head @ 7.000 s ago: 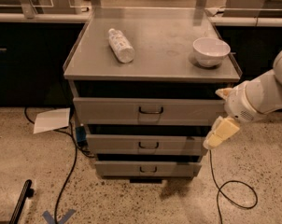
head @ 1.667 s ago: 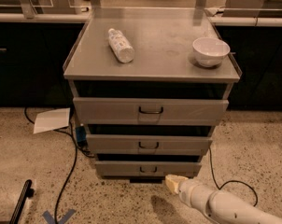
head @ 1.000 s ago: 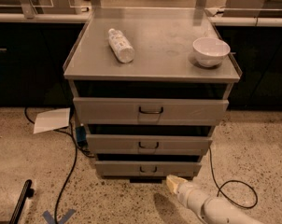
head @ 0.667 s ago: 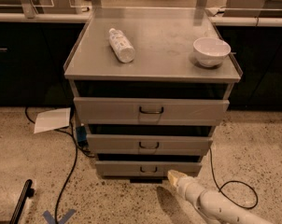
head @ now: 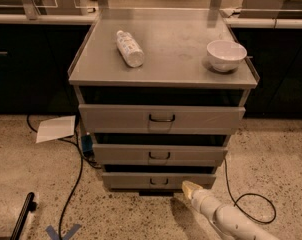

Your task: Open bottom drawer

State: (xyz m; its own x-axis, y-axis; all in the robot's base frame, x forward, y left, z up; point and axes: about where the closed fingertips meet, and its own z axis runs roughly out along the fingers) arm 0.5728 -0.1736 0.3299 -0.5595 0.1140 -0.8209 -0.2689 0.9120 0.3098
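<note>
Cream end effector (head: 190, 188), grip state can't tell, low by right end of narrow grey metal bottom drawer (head: 126, 180); should move to ctr & hook small black loop handle (head: 159, 181)

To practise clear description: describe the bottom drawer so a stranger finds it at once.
Find the grey metal cabinet at the centre. The tool sits low before its bottom drawer, right of the handle. That drawer is the lowest of three and has the narrowest front.

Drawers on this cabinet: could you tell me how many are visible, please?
3, stacked: top drawer, middle drawer, bottom drawer. The gripper is low, in front of the bottom drawer's right part.
</note>
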